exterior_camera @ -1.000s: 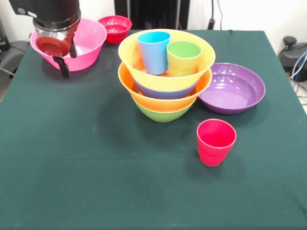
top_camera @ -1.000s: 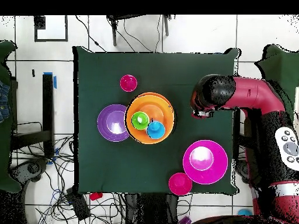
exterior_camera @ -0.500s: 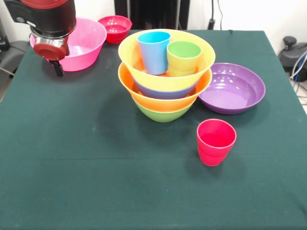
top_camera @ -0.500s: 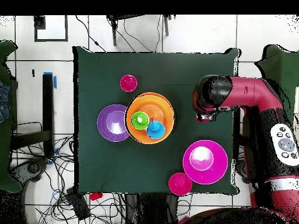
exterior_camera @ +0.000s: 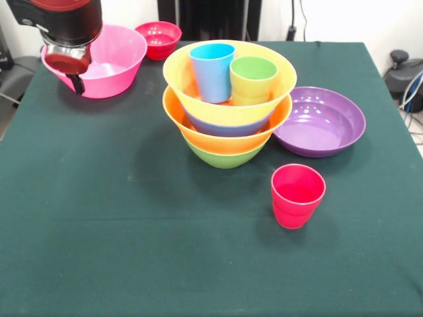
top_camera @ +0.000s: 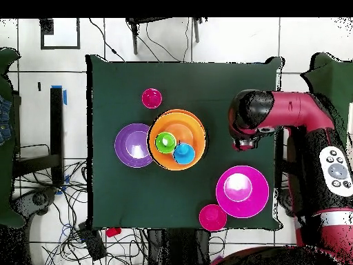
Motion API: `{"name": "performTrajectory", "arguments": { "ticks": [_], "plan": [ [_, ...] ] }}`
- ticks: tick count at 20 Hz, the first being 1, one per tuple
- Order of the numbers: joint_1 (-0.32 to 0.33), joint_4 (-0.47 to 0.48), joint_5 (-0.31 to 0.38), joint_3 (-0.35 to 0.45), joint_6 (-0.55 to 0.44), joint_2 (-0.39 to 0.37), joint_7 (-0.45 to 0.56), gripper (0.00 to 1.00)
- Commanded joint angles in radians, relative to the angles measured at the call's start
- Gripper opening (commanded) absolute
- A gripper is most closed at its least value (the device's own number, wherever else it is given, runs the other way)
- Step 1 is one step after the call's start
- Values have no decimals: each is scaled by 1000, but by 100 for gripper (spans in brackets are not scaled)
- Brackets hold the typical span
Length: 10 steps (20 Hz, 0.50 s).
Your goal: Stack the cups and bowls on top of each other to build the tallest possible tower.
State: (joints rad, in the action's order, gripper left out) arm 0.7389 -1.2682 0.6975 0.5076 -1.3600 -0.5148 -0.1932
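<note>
- While the gripper (exterior_camera: 78, 84) is hanging at the upper left, just before the pink bowl (exterior_camera: 115, 63), whether it is open I cannot tell.
- Mid-frame, the tower (exterior_camera: 228, 105) is carrying two cups.
- Being light, stiff and probably slippery, the pink bowl is best pinched at its rim.

Arm (exterior_camera: 63, 20) cut off by top edge; gripper (exterior_camera: 78, 83) state unreadable. Blue bowl (exterior_camera: 228, 127) mostly hidden inside tower (exterior_camera: 228, 105).

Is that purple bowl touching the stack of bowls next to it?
Cannot tell. In both views the purple bowl rim meets the tower outline, and neither shows contact or a gap plainly.
</note>
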Motion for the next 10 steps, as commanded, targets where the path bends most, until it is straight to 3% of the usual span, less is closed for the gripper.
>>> {"name": "performTrajectory", "arguments": {
  "ticks": [1, 10],
  "plan": [
    [8, -30, 73, 12, -29, 22, 228, 100],
    [67, -40, 90, 30, 57, 79, 266, 100]
  ]
}}
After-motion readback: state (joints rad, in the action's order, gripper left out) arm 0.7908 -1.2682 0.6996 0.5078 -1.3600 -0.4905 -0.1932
